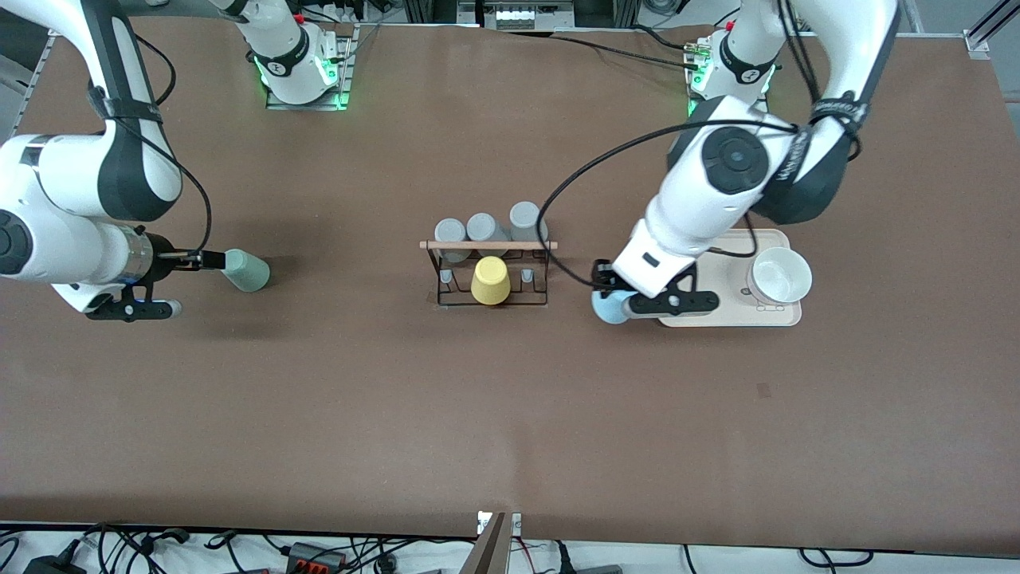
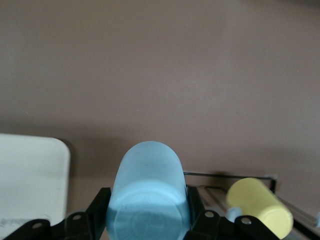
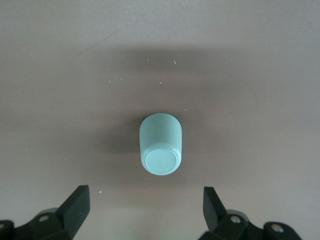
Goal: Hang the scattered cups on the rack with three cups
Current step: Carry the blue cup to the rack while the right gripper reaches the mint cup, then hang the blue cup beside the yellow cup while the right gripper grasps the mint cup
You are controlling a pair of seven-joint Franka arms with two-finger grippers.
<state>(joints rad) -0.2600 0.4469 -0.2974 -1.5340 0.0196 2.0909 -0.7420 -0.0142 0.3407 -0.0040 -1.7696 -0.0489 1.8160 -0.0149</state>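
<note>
My left gripper (image 1: 617, 305) is clenched on the small light-blue handleless tumbler (image 1: 609, 308), one black finger pressed to each side of it (image 2: 148, 197), its flat base turned toward my wrist camera. In the front view I hold it at about three o'clock from the small black wire rack with the light wooden rod across its top (image 1: 488, 273), just beside the cream rectangular tray (image 1: 737, 316), which carries a white round bowl (image 1: 779, 275).

My right gripper (image 1: 209, 259) has its jaws spread wide and released, gripping nothing. Its fingers (image 3: 75, 207) stand apart with the pale mint-green handleless tumbler (image 3: 160, 144) between and ahead of them, untouched. That tumbler (image 1: 246, 270) stands mouth-down on the brown table (image 1: 510, 414), toward my right arm's end, at about nine o'clock from the rack and well apart from it.

The rack stands mid-table. A yellow cup (image 1: 489, 281) sits mouth-down on a peg on the side nearer the front camera, and three grey cups (image 1: 485, 229) sit in a row on the farther side. My left wrist view also catches the yellow cup (image 2: 260, 206) just beside the blue one.
</note>
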